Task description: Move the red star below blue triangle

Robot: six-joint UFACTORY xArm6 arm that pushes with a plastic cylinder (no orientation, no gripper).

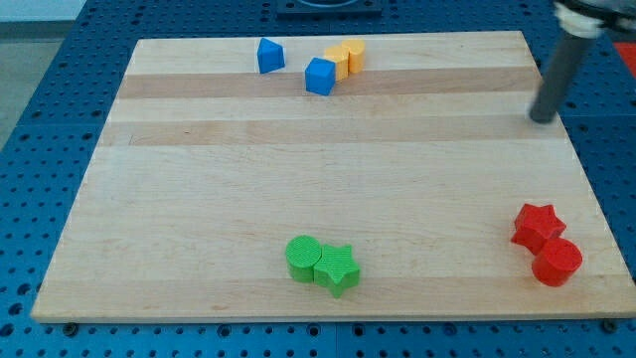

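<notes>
The red star (537,226) lies near the view's bottom right of the wooden board, touching a red cylinder (556,263) just below and to its right. The blue triangle (269,56) sits near the view's top, left of centre. My tip (542,118) is at the view's right edge of the board, well above the red star and far to the right of the blue triangle, touching no block.
A blue cube (320,76) sits right of the blue triangle, touching two yellow blocks (346,58). A green cylinder (303,259) and green star (338,268) touch each other at the view's bottom centre. The board (199,199) rests on a blue pegboard.
</notes>
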